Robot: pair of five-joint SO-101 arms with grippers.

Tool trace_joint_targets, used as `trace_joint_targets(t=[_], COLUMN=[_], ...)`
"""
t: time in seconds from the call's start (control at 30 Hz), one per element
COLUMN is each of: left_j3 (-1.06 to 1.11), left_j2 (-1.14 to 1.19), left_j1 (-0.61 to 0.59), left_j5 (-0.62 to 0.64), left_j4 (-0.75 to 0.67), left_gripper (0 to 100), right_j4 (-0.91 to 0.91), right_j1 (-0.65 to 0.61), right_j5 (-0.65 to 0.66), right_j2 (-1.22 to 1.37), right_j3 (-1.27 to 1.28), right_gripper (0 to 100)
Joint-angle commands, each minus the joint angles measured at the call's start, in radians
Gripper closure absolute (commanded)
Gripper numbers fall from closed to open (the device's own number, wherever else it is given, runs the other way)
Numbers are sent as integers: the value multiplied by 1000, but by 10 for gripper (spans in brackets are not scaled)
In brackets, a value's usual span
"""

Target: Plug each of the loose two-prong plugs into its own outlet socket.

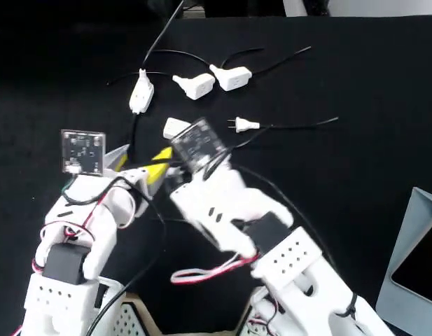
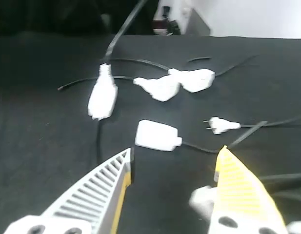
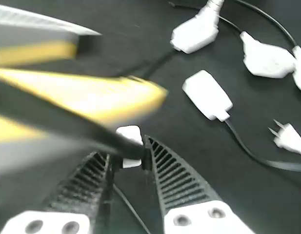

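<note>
Closest in, the right gripper (image 3: 128,151) has its two black ribbed fingers drawn nearly together around a small white piece (image 3: 130,134). A black cable runs across just in front of it. The piece is blurred, so I can only say it looks like a plug body pinched between the tips.

Right beside it, the left gripper (image 2: 175,150) hangs well above the table (image 1: 342,84) with its fingers spread wide, one grey and one yellow, and nothing between them. Its yellow finger crosses just above the right gripper's tips, so the two grippers are crowded together.

Just beyond them a flat white block (image 1: 175,127) lies on the black cloth, its thin cable trailing off to one side. A loose two-prong plug (image 1: 245,125) lies near it, apart from everything else, with its prongs pointing towards the block. Farther back is a long white socket (image 1: 141,92) on a cable that runs off the far edge. Next to it, two more white connector bodies (image 1: 194,85) (image 1: 231,77) lie side by side, almost touching.
</note>
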Motion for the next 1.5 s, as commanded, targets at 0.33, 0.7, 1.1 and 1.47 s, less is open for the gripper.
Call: trace_joint_targets(t=[0.33,0.7,1.1,1.47], left_j3=[-8,-130,-447,-536], left_j2=[256,655,1191,1301], left_j1=[53,390,568,671], left_j5=[-253,-358,-408,-407], left_j4=[-28,-189,-261,-262], left_gripper=[726,721,720,685], right_j4=[81,81,86,80], right_j1=[594,704,704,704], right_j5=[0,-2,-2,-2], right_j2=[-27,-27,-27,-25], right_j3=[-260,-297,-289,-263], right_gripper=[987,987,986,986])
